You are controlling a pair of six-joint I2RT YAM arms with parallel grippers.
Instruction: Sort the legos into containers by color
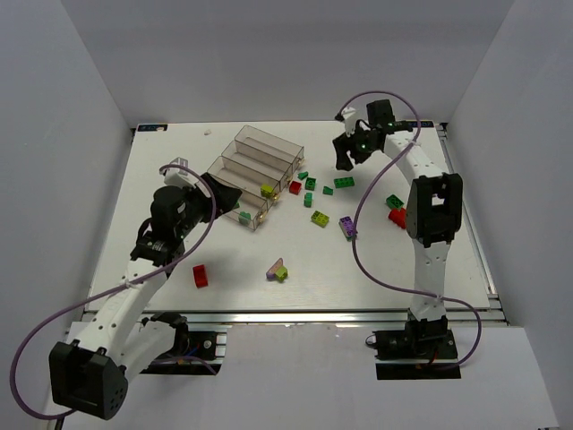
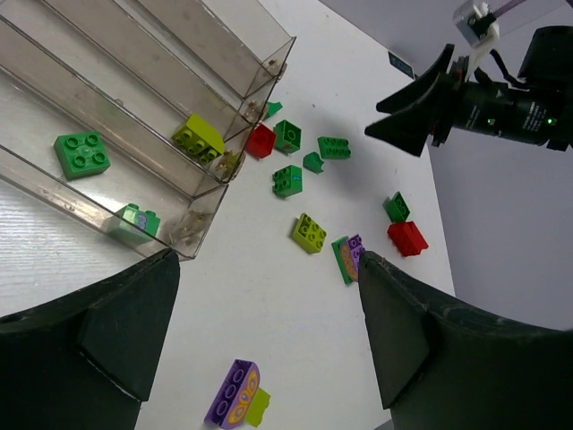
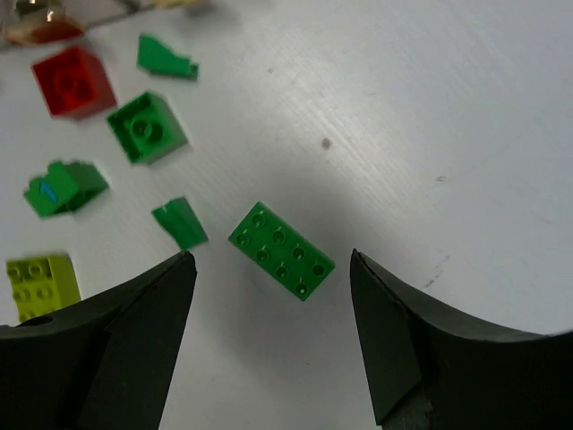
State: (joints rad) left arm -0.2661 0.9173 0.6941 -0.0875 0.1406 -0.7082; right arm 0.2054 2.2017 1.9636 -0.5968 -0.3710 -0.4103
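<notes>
The containers (image 1: 269, 143) are four joined clear bins, stepped, at the table's back left. My left gripper (image 1: 226, 193) hangs open over their near end, holding nothing. In the left wrist view the nearest bin (image 2: 269, 54) holds a green lego (image 2: 81, 154) and a green piece, and the next holds a lime lego (image 2: 199, 136). My right gripper (image 1: 344, 159) stands open above a flat green two-by-four lego (image 3: 280, 249), which lies on the table between its fingers (image 3: 143, 313), apart from both.
Loose legos lie right of the bins: red (image 3: 73, 81), green (image 3: 146, 127) and lime (image 3: 40, 282). Further out are a red brick (image 1: 200, 275), a purple-and-lime piece (image 1: 277, 270), a purple one (image 1: 347, 226) and a red one (image 1: 397, 216). White walls enclose the table.
</notes>
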